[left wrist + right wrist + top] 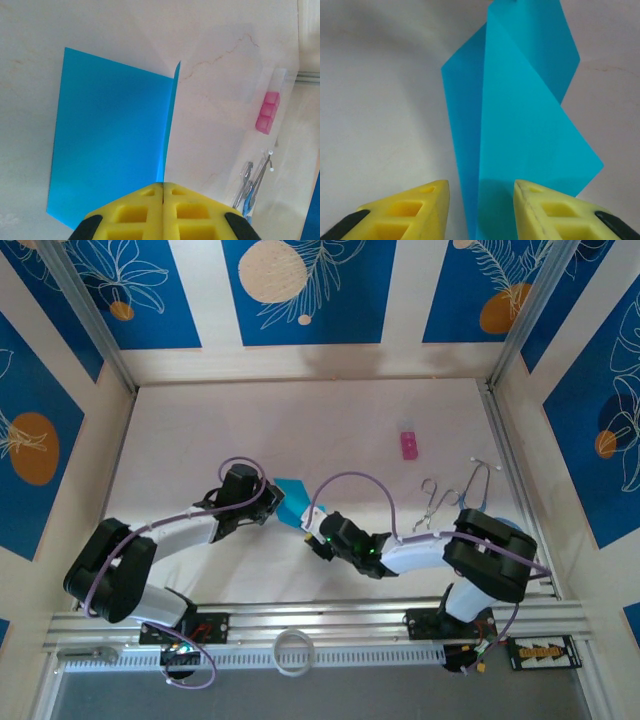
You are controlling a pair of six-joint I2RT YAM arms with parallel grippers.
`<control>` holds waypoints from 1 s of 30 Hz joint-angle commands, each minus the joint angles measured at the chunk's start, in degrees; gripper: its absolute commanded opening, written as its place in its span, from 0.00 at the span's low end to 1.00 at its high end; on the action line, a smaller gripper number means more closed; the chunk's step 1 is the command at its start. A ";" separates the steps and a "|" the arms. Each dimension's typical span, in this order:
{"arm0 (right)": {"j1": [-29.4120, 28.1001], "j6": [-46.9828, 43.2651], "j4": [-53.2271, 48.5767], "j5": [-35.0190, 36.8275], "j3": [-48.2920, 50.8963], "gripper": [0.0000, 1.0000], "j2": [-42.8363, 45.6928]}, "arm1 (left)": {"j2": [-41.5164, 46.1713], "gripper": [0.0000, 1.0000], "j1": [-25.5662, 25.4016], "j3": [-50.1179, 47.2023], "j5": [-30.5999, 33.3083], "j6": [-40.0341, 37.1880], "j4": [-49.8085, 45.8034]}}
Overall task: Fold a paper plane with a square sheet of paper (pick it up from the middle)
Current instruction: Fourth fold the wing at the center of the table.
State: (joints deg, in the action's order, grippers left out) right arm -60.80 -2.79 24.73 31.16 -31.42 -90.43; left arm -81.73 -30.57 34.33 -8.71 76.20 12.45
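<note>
1. While the left gripper has its yellow fingers pressed together on the sheet, pinching the near end of the raised fold, the paper is not flat. In the left wrist view one broad panel spreads toward 9 o'clock, and a thin flap stands edge-on, running up to 12.
2. The right gripper has its jaws apart. The sheet's near edge sits in the gap between them, and I cannot see either finger pressing on it.
3. The coming move turns on this: from the right claw the sheet rises straight toward 12 o'clock. Its crease runs along the 6–12 line, in line with the gap. A straight close would, I judge, catch both layers beside the crease.
4. In the top view the sheet sits between the two claws, over the near half of the table. It lies at 3 o'clock from the left claw and 11 o'clock from the right. Both claws are at the paper, so neither needs to reach.
5. A pink block lies at 2 o'clock from the sheet, well apart. Metal tools lie at 3 o'clock, past the right arm. Nothing stands between claw and paper.
6. Thin paper like this may buckle if the close lands off the crease.
</note>
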 commanded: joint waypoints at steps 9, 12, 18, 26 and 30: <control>0.23 1.51 0.37 8.25 -4.48 0.34 -4.52 | 1.06 0.00 -0.63 -0.35 -0.39 0.00 -0.50; 0.42 2.98 -0.64 7.64 -4.28 0.27 -3.84 | 0.69 0.00 -0.56 -0.22 -0.50 0.17 -0.24; 0.65 5.80 -3.25 6.72 -4.45 0.18 -3.43 | -0.67 0.10 -0.52 1.33 -1.68 -1.42 -0.88; 1.37 7.83 -2.66 3.99 -3.95 0.11 -3.06 | -3.02 0.36 0.37 3.41 -3.98 -3.78 -2.70; 2.25 9.19 -2.44 1.70 -3.34 0.11 -2.64 | -4.42 0.41 1.36 4.95 -5.33 -5.40 -4.45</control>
State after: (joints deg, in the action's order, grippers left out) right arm -59.16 4.27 21.78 35.03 -34.68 -94.39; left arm -84.97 -30.02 37.21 -12.03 72.86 10.04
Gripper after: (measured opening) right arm 0.113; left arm 0.409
